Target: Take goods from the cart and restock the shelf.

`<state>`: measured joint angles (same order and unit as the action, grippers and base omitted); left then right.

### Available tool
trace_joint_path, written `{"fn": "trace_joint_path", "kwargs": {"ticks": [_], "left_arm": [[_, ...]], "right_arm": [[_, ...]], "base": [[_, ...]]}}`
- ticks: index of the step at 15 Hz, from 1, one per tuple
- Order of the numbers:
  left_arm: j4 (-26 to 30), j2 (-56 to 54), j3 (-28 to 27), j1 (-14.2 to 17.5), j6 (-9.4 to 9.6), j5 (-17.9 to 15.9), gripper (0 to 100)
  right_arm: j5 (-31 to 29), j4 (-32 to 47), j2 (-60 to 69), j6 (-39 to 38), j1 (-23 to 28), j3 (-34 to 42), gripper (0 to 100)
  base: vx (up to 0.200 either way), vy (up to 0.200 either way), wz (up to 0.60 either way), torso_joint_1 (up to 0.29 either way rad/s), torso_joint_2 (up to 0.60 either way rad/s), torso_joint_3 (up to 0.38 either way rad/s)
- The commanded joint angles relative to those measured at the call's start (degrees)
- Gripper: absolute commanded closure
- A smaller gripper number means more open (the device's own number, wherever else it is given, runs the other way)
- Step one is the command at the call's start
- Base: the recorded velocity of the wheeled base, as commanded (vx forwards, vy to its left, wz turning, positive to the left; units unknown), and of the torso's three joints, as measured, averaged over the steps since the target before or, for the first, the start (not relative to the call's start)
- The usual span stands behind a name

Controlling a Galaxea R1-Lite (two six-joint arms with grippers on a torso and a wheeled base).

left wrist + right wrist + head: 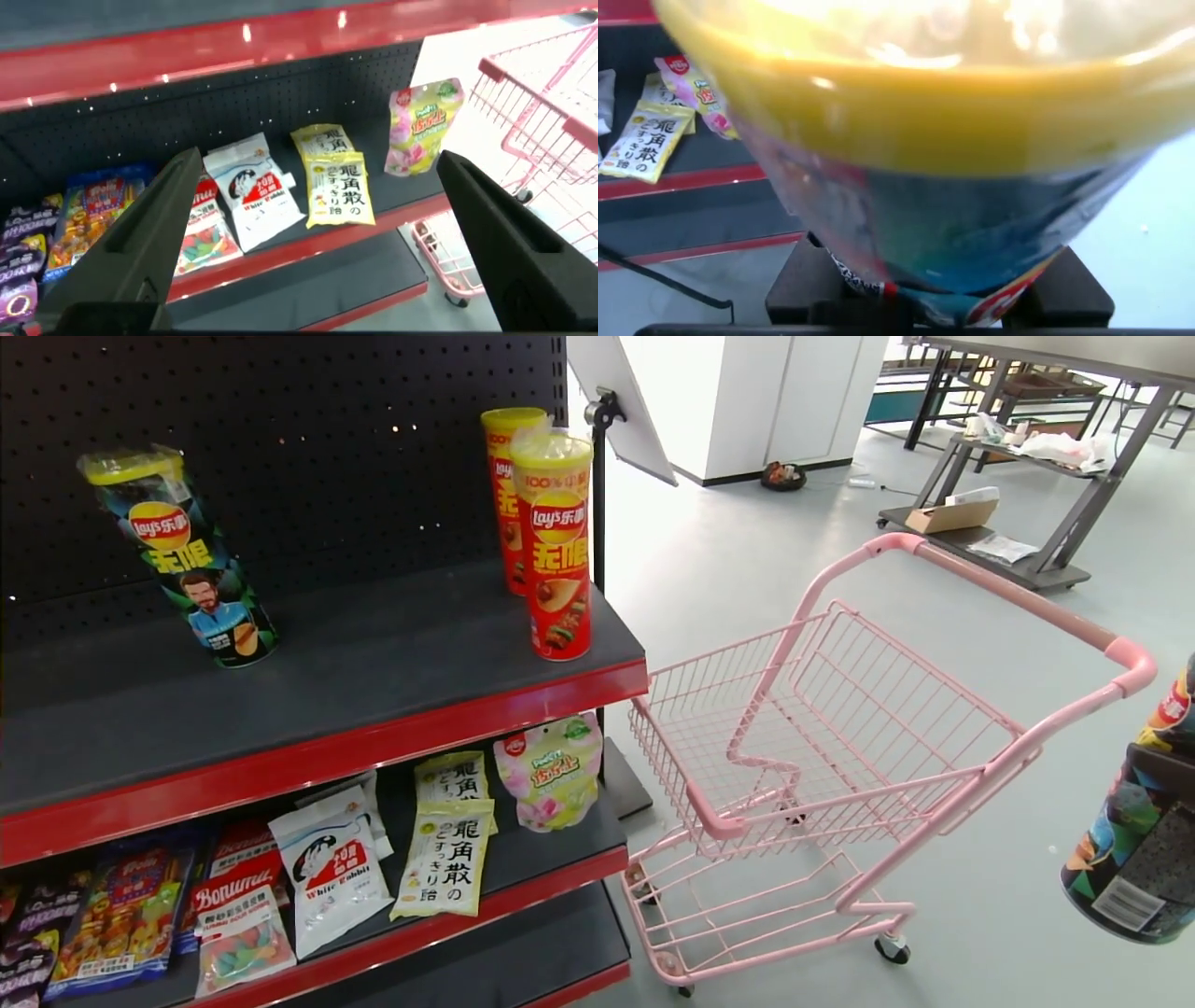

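My right gripper (938, 297) is shut on a dark blue chips can (952, 215) with a yellow lid, which looms close in the right wrist view. In the head view that can (1134, 821) hangs at the far right, beside the pink cart (840, 728), whose basket holds no goods. The upper shelf (355, 681) carries a matching dark can (187, 560) at the left and two red cans (555, 546) at its right end. My left gripper (313, 252) is open with nothing between its fingers (131, 252), facing the lower shelf of snack bags (336, 177).
The lower shelf (523, 863) holds several snack bags, among them a pink-green pouch (551, 770). A black pegboard backs the shelf. A thin stand with a white board (621, 401) rises behind the shelf end. Open grey floor lies around the cart; tables stand far right.
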<state>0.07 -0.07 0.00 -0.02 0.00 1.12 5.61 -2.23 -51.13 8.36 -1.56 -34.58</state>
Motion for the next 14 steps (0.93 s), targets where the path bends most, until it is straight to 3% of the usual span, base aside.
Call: {"fn": "trace_joint_path", "kwargs": {"ticks": [1,8,14], "left_arm": [[0.01,0.07,0.0,0.02,0.0,0.02,0],[0.01,0.07,0.0,0.02,0.0,0.02,0],[0.01,0.07,0.0,-0.06,0.0,0.02,0]], "right_arm": [[0.02,-0.14,-0.46,-0.01,-0.02,-0.13,100],[1.07,-0.49,-1.87,-0.01,-0.11,-0.84,100],[3.01,-0.41,-2.93,-0.28,-0.11,-0.13,100]], "base": [[0.0,0.0,0.0,0.232,-0.61,-0.388],[0.0,0.0,0.0,0.177,-0.44,-0.268],[0.0,0.0,0.1,0.011,-0.03,-0.017]]}}
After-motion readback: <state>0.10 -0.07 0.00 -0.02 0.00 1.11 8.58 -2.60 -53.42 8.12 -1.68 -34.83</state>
